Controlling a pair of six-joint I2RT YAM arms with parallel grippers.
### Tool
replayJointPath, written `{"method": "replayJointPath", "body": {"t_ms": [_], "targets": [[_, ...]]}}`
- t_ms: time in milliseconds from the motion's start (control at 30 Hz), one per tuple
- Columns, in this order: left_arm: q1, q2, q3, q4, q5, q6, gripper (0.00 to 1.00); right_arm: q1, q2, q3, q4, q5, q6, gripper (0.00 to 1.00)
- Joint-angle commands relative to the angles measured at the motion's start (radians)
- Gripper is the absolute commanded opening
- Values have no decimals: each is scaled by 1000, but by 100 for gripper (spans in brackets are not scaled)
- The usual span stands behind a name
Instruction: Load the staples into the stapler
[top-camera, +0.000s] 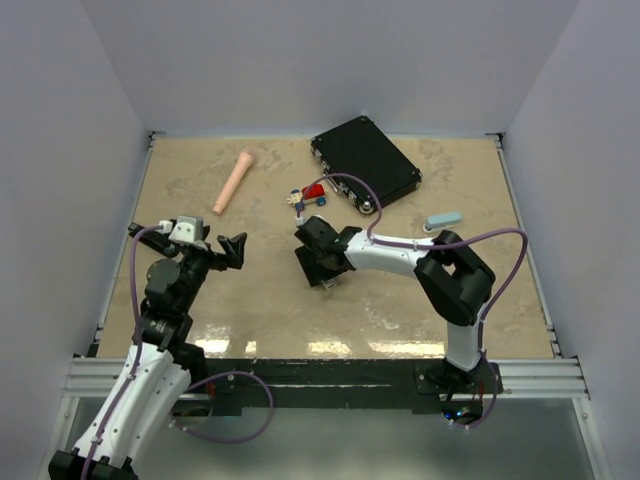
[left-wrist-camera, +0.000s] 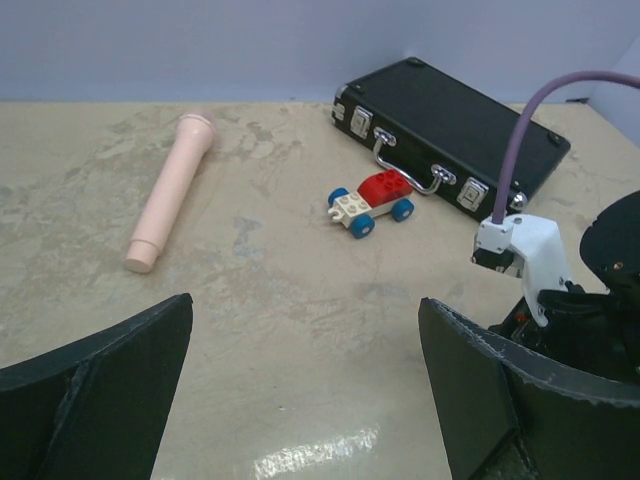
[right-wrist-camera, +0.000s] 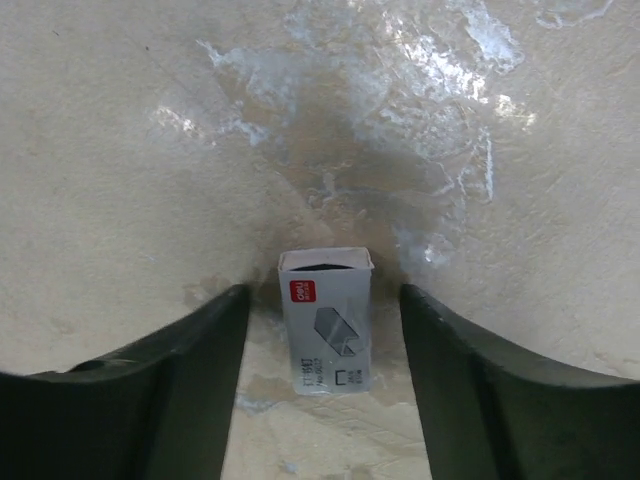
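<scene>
A tiny white cardboard staple box (right-wrist-camera: 325, 320) with a red label lies flat on the table between the fingers of my right gripper (right-wrist-camera: 322, 292). That gripper is open, and its fingers stand apart from the box on both sides. The box's far end looks open and dark inside. The silvery staple strip itself is not in view. In the top view my right gripper (top-camera: 318, 266) points down at mid-table and hides part of the box. A small pale blue object, apparently the stapler (top-camera: 441, 219), lies at the right. My left gripper (top-camera: 232, 250) (left-wrist-camera: 305, 305) is open, empty and above the table.
A black case (top-camera: 365, 163) lies at the back, also in the left wrist view (left-wrist-camera: 450, 125). A small brick toy car (top-camera: 310, 195) (left-wrist-camera: 370, 203) sits in front of it. A pink cylinder (top-camera: 233, 181) (left-wrist-camera: 172, 190) lies at the back left.
</scene>
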Motion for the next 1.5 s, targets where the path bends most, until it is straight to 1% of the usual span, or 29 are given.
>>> {"method": "replayJointPath", "body": {"t_ms": [0, 67, 100, 133, 233, 367, 500, 567, 633, 667, 700, 767, 800, 833, 867, 933, 967, 1000, 1167, 1267, 1467], "targets": [[-4, 60, 40, 16, 107, -41, 100, -10, -81, 7, -37, -2, -68, 75], [-4, 92, 65, -7, 139, -78, 100, -10, -137, -1, -28, -5, -56, 81], [-6, 130, 72, -22, 150, -92, 100, -11, -195, -19, -18, 13, -48, 84], [-6, 153, 91, -48, 153, -123, 100, -11, -223, -28, -2, 33, -30, 85], [-8, 246, 123, -91, 167, -195, 100, -13, -319, -82, 37, 119, 11, 85], [-40, 364, 145, -93, 227, -269, 100, -19, -442, -197, 112, 221, 64, 84], [-133, 535, 187, -81, 267, -289, 100, -34, -533, -315, 143, 315, 131, 83], [-170, 595, 211, -67, 284, -278, 100, -34, -592, -358, 181, 356, 160, 82], [-225, 686, 267, -70, 278, -253, 100, -34, -628, -406, 186, 390, 215, 82], [-242, 719, 296, -80, 255, -249, 100, -34, -667, -419, 181, 427, 235, 82], [-273, 787, 353, -109, 239, -247, 100, -34, -687, -442, 173, 439, 254, 81], [-303, 856, 411, -117, 197, -246, 100, -34, -752, -469, 169, 464, 288, 81], [-334, 920, 472, -183, 154, -255, 100, -34, -775, -498, 170, 484, 294, 81], [-348, 953, 503, -212, 100, -311, 100, -34, -796, -511, 175, 495, 298, 80], [-362, 1015, 531, -232, 31, -330, 100, -34, -813, -525, 178, 499, 295, 80], [-403, 1080, 617, -306, -52, -380, 100, -36, -859, -556, 177, 513, 306, 80], [-417, 1139, 649, -339, -139, -393, 100, -34, -873, -562, 173, 513, 312, 80], [-443, 1166, 701, -375, -170, -394, 100, -34, -890, -574, 170, 515, 315, 80], [-515, 1328, 859, -502, -337, -417, 100, -34, -925, -599, 143, 521, 332, 80], [-541, 1384, 901, -512, -360, -410, 100, -34, -933, -607, 140, 525, 325, 80], [-564, 1439, 915, -539, -368, -431, 100, -34, -935, -614, 158, 512, 300, 80]]}}
